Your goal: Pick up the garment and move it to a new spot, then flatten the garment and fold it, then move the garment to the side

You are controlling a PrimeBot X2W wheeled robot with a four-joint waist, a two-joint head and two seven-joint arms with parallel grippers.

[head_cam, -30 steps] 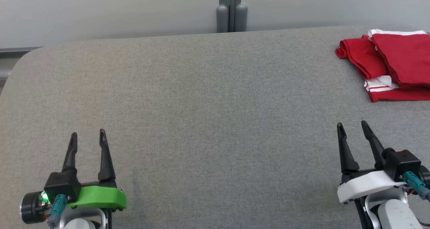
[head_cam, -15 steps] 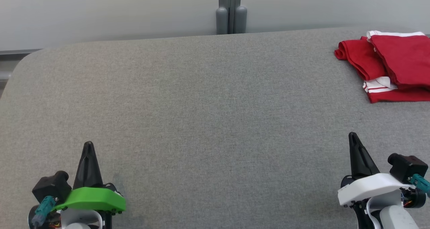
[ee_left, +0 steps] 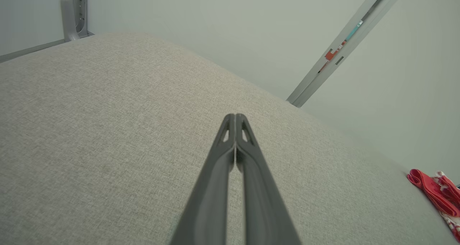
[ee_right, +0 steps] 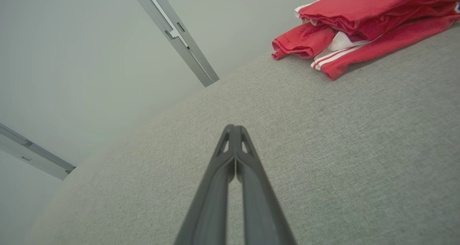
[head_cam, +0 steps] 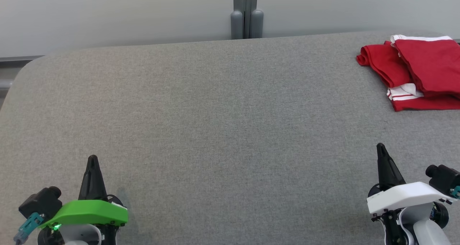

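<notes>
The garment (head_cam: pixel 417 70) is red with white stripes and trim, lying folded in a heap at the far right of the grey table (head_cam: pixel 215 112). It also appears at the top right of the right wrist view (ee_right: pixel 359 18) and at the lower right edge of the left wrist view (ee_left: pixel 435 194). My left gripper (head_cam: pixel 92 159) is at the lower left, shut with nothing in it, far from the garment. My right gripper (head_cam: pixel 380 147) is at the lower right, also shut and empty, well short of the garment. Both wrist views show the fingertips pressed together (ee_left: pixel 235 117) (ee_right: pixel 234 127).
A grey post (head_cam: pixel 246 13) stands against the pale wall behind the table's far edge. The table's left far corner (head_cam: pixel 25 69) is rounded. Metal wall strips (ee_right: pixel 172 29) show in the wrist views.
Both grippers went from open to shut and drew back a little toward the bottom edge. The garment has not moved on the table.
</notes>
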